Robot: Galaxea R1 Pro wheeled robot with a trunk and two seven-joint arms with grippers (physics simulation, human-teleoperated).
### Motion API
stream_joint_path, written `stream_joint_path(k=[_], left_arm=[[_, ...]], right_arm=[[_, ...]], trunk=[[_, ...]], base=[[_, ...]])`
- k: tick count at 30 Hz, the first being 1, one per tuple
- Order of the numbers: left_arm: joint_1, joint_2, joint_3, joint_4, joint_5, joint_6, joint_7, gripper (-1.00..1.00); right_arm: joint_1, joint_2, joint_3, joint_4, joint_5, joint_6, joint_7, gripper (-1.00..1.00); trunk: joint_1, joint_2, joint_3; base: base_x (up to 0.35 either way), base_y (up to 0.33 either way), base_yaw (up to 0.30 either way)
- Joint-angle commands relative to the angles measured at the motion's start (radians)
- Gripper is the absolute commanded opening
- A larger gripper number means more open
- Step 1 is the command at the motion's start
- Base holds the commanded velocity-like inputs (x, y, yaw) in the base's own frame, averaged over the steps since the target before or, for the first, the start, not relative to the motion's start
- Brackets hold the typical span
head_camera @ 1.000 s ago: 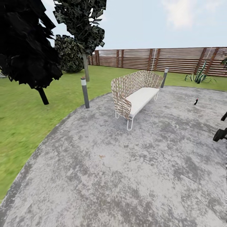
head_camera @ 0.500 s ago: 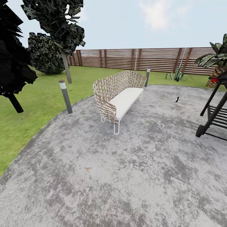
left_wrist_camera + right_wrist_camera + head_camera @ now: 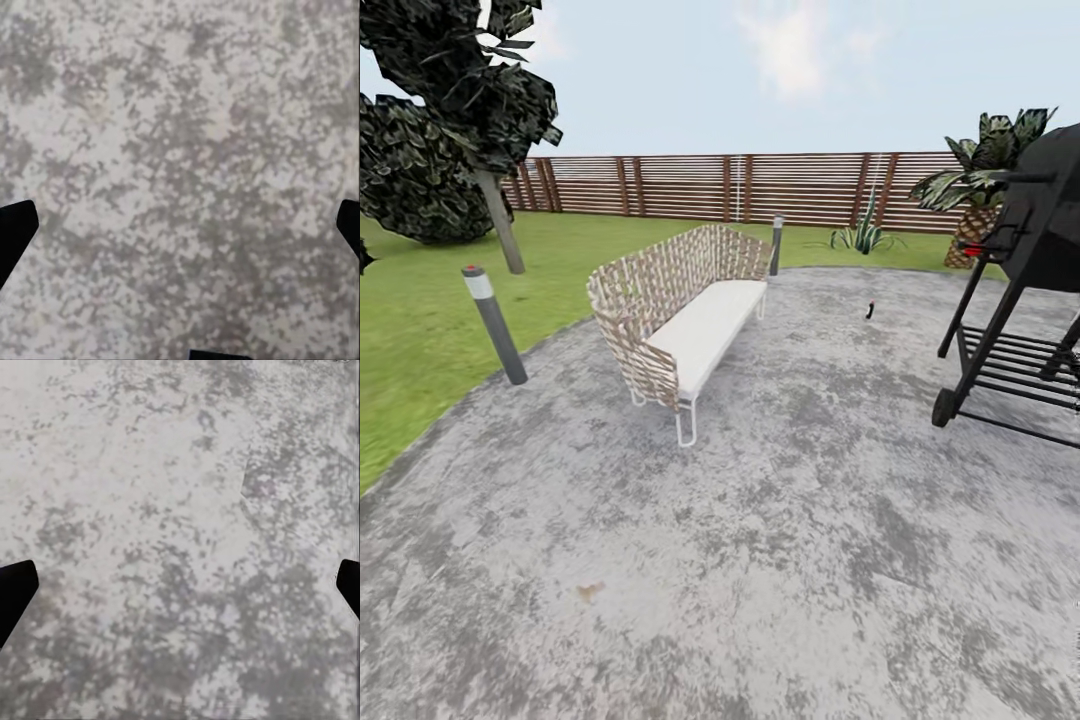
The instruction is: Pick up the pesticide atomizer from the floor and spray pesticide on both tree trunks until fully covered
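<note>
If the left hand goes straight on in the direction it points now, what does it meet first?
Most likely the grey mottled paving: between the two dark fingertips nothing else lies in the line. How far off the paving is, I cannot tell.

A mottled grey paved patio [image 3: 780,520] covers most of the ground, bordered at nine and ten o'clock by green lawn [image 3: 420,330]. A woven bench [image 3: 675,310] with a white seat stands on the paving toward eleven o'clock. A black grill cart [image 3: 1015,300] stands at two o'clock. A small dark object [image 3: 870,310] sits on the paving at one o'clock, too small to identify. A grey post light [image 3: 493,325] rises at the patio's edge at ten o'clock, another [image 3: 776,245] behind the bench at twelve.
</note>
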Motion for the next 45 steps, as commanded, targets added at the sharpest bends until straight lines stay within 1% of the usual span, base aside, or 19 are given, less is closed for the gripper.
stream_joint_path(k=[1, 21, 33, 45], left_arm=[[0.0, 0.0, 0.001, 0.001, 0.006, -0.003, -0.001, 1.0], [0.0, 0.003, 0.002, 0.001, 0.007, -0.003, 0.0, 1.0], [0.0, 0.003, 0.003, 0.001, 0.008, -0.002, 0.0, 1.0], [0.0, 0.003, 0.003, 0.001, 0.008, -0.002, 0.0, 1.0]], right_arm=[[-0.001, 0.0, 0.0, 0.001, -0.003, -0.003, 0.0, 1.0], [-0.001, 0.0, 0.003, 0.003, -0.001, -0.003, 0.002, 1.0], [-0.001, 0.001, 0.004, 0.004, 0.0, -0.004, 0.001, 1.0], [-0.001, 0.002, 0.005, 0.032, 0.003, -0.006, 0.002, 1.0]], trunk=[[0.0, 0.0, -0.001], [0.0, 0.0, -0.001], [0.0, 0.0, -0.001], [0.0, 0.0, -0.001]], base=[[0.338, 0.0, -0.3], [0.338, -0.002, -0.3], [0.339, -0.068, -0.295], [0.339, -0.002, -0.036]])
